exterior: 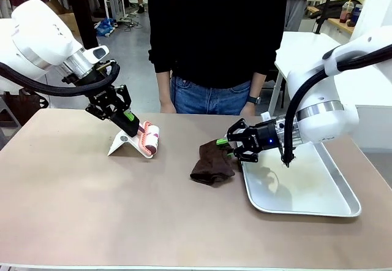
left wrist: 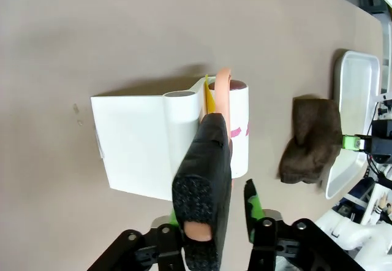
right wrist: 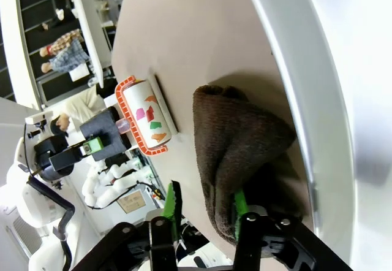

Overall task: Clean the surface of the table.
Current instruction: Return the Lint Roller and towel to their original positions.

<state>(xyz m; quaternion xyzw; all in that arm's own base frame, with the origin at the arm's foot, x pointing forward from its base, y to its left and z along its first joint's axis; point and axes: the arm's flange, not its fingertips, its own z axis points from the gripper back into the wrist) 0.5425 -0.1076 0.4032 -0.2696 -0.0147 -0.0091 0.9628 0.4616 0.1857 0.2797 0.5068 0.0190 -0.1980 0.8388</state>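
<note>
The tan-brown table (exterior: 92,216) carries a lint roller (exterior: 150,137) with a patterned roll, which rests on a white folded stand (exterior: 122,143). My left gripper (exterior: 125,116) is open around the roller's black foam handle (left wrist: 205,185), tilted down toward the roll (left wrist: 237,124). A crumpled brown cloth (exterior: 211,164) lies mid-table beside the tray. My right gripper (exterior: 228,147) sits low at the cloth's upper edge. In the right wrist view the fingers (right wrist: 171,206) stand apart, and the cloth (right wrist: 239,142) laps over the inner side of the other finger.
A silver metal tray (exterior: 324,206) lies at the right, its rim (right wrist: 306,99) touching the cloth. A person in a black top and jeans (exterior: 211,96) stands at the far edge with both hands down. The near half of the table is bare.
</note>
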